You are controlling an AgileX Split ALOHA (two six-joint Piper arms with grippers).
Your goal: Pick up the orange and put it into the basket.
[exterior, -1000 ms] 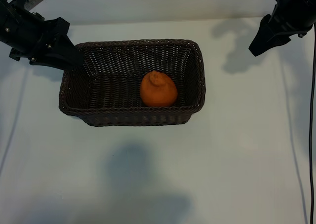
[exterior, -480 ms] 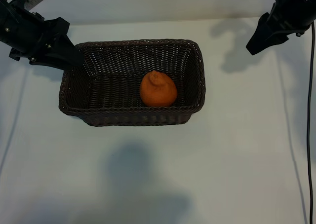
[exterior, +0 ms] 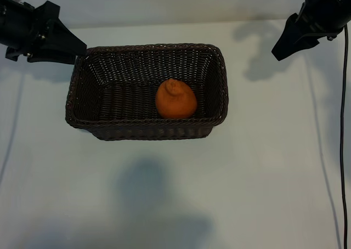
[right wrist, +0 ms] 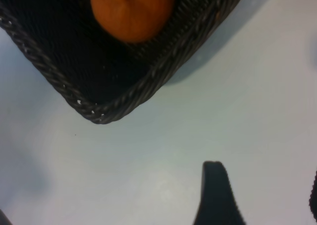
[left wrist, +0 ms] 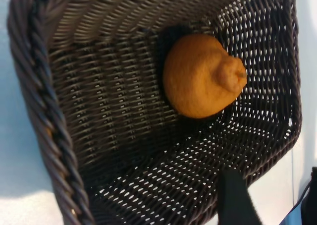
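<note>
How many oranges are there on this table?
1. The orange sits inside the basket, toward its right half, near the front wall. No other fruit shows in any view, and the open basket leaves little room for one to hide.

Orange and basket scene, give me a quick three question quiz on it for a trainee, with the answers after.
1. True or false: the orange lies inside the basket.
2. Which gripper is nearer the basket in the exterior view: A) the left gripper, B) the right gripper?
3. Fill in: neither gripper holds anything; both stand ____.

Key
1. True. It rests on the basket's woven floor, toward the right end as the exterior view shows it, knob up.
2. A. It is beside the basket's back left corner; the right gripper is off over the bare table.
3. Open.
</note>
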